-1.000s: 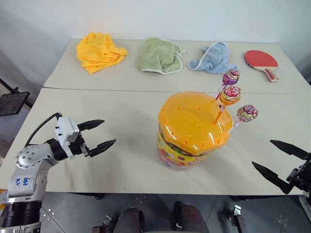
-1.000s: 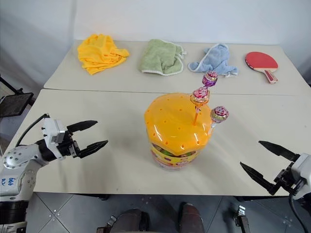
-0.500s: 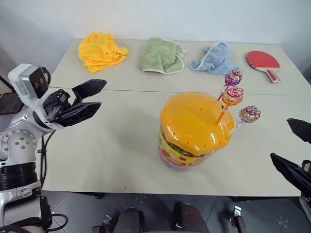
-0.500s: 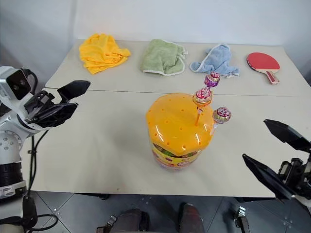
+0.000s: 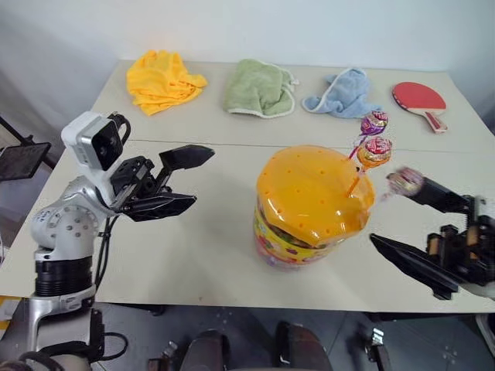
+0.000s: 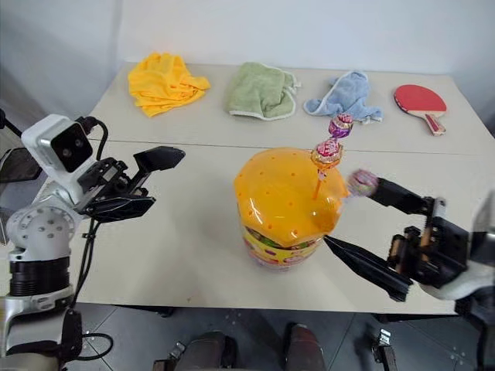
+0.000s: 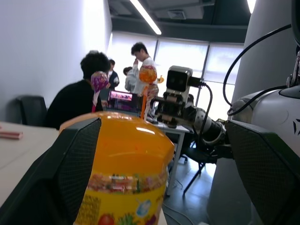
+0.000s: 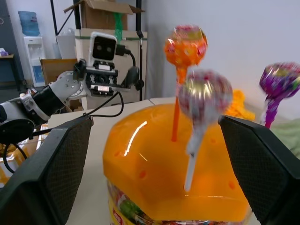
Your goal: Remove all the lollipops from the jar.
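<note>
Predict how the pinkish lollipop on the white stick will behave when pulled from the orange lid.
The pinkish lollipop probably weighs little: a small head on a thin stick. Its stick leans outward from the lid, so it may bend or wobble if pulled sideways. The shiny wrapper looks slippery; the open right hand would likely grip the stick better.

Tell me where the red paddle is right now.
In the left eye view the red paddle lies on the far table at the robot's right, just right of the blue cloth and beyond the jar.

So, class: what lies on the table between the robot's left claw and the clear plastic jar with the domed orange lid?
Only bare beige tabletop, per the left eye view.
</note>
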### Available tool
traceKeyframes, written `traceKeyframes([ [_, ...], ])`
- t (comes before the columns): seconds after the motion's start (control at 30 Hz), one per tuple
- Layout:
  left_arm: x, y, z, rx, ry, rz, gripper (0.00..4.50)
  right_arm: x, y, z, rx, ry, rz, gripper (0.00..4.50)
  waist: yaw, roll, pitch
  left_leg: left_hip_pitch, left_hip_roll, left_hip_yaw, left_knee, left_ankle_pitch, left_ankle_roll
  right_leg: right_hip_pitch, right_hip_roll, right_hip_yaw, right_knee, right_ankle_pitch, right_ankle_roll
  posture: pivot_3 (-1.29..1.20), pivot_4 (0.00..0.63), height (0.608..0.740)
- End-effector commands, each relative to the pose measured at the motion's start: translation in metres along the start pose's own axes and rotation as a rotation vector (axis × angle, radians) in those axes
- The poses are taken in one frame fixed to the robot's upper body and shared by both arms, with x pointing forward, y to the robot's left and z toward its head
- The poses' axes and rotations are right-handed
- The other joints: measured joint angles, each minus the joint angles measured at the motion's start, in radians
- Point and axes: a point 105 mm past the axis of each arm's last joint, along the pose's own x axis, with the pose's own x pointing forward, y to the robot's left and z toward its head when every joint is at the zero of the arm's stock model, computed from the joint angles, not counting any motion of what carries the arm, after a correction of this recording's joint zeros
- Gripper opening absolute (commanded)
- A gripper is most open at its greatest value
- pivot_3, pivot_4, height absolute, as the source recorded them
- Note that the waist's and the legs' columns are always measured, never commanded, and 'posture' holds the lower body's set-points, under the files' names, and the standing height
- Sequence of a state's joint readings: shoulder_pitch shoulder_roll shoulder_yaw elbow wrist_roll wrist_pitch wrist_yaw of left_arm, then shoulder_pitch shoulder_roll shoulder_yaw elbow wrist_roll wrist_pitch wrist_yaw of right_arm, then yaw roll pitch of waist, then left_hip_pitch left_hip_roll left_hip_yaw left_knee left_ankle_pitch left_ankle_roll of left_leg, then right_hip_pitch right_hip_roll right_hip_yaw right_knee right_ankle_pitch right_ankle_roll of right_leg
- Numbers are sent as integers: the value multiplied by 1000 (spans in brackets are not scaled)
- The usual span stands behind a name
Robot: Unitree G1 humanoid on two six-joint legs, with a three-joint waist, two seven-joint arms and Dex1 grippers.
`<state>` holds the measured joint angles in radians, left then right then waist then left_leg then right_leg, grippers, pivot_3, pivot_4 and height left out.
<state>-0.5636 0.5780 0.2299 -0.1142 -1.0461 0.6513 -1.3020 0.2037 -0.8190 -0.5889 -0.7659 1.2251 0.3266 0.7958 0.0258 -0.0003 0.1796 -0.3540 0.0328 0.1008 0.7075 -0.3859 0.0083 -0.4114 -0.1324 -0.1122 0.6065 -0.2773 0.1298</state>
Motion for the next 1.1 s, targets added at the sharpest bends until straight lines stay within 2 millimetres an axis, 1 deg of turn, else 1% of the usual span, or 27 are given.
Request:
traceKeyframes([
  [0.03,7,-10,1,40,15,-41,4500,-4,-10,4,-19,-18,-37,4477,0,0,0,0,0,0,0,0,0,0,0,0,0,0,0,0,150,740],
  [0.13,6,-10,-2,47,26,-32,4500,-9,-16,7,-18,-16,-65,4477,1,0,0,0,0,0,0,0,0,0,0,0,0,0,0,0,150,740],
  [0.23,5,-9,-3,45,20,-22,4500,-11,-14,3,-7,9,-43,4477,1,0,0,0,0,-1,0,0,0,1,0,0,0,0,0,0,150,740],
  [0.37,5,-9,-4,37,15,-28,4500,-8,-11,1,10,12,-5,4477,0,0,0,0,0,-1,0,0,0,1,0,0,0,0,0,0,150,740],
  [0.53,6,-9,-4,32,9,-38,4500,-6,-6,-5,24,59,40,4477,1,0,0,0,0,-3,1,0,0,1,0,0,0,0,0,0,150,740],
  [0.57,6,-9,-4,32,8,-38,4500,-7,-6,-6,30,63,35,4092,1,0,0,0,0,-3,1,0,0,1,0,0,0,0,0,0,150,740],
  [0.63,6,-9,-5,31,10,-39,4500,-9,-8,-7,31,72,25,3586,1,0,0,0,0,-4,1,0,0,1,0,0,0,0,0,0,150,740],
  [0.7,6,-10,-6,29,10,-41,4500,-9,-10,-7,21,69,21,2931,1,0,0,0,0,-4,1,0,0,1,0,0,0,0,0,0,150,740],
  [0.8,7,-11,-6,28,7,-43,4500,-9,-11,-5,12,54,15,1830,0,0,0,0,0,-4,1,0,0,1,0,0,0,0,0,0,150,740],
  [0.83,7,-11,-6,28,5,-43,4500,-8,-12,-4,11,46,13,1577,0,0,0,0,0,-4,1,0,0,1,0,0,0,0,0,0,150,740],
  [0.97,7,-12,-8,31,-9,-53,4500,-5,-12,0,11,1,13,242,0,0,0,0,0,-4,1,0,0,1,0,0,0,0,0,0,150,740],
  [1.0,7,-11,-9,31,-10,-50,4500,-4,-13,1,11,-9,10,31,1,0,0,0,0,-4,1,0,0,1,0,0,0,0,0,0,150,740],
  [1.1,13,-8,-6,45,-17,-41,4500,-2,-12,7,19,-42,15,31,1,0,0,0,0,-4,1,0,0,1,0,0,0,0,0,0,150,740],
])
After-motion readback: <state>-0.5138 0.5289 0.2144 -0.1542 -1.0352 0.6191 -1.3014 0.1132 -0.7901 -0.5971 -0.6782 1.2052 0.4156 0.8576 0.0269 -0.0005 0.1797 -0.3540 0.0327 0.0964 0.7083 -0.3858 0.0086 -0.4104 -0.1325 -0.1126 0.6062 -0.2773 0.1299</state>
